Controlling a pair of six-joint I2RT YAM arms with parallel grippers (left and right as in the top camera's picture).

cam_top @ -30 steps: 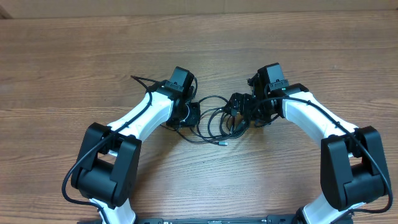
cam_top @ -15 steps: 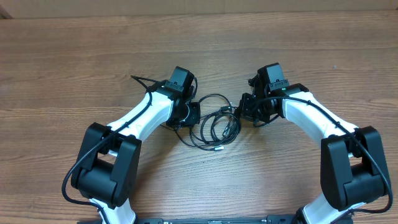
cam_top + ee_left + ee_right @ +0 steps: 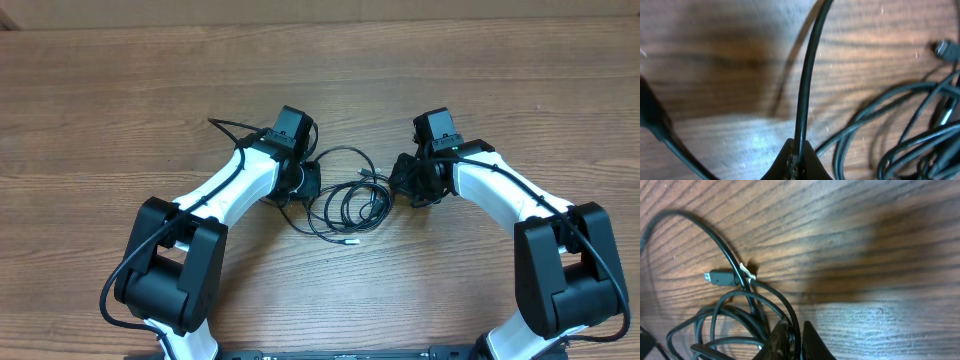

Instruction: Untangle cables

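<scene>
Left gripper (image 3: pixel 796 161): pressed together on one strand of the cables (image 3: pixel 352 200), which runs up and away from its tips.
Right gripper (image 3: pixel 791 339): pinching a cable loop at the tangle's right edge.
Cables: looped heap on the table (image 3: pixel 480 80), between both grippers.
Plug (image 3: pixel 720 276): lying flat on the wood, beside a crossing strand.

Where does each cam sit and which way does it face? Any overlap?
Overhead: fixed above the table, looking straight down; left arm and right arm flank the cables.
Left wrist: on the left arm, looking down past the left tool, shut on a strand; only its fingertips show.
Right wrist: on the right arm, looking down past the right tool, shut on a strand; only its fingertips show.
Shared: all three see the cables on the table.
</scene>
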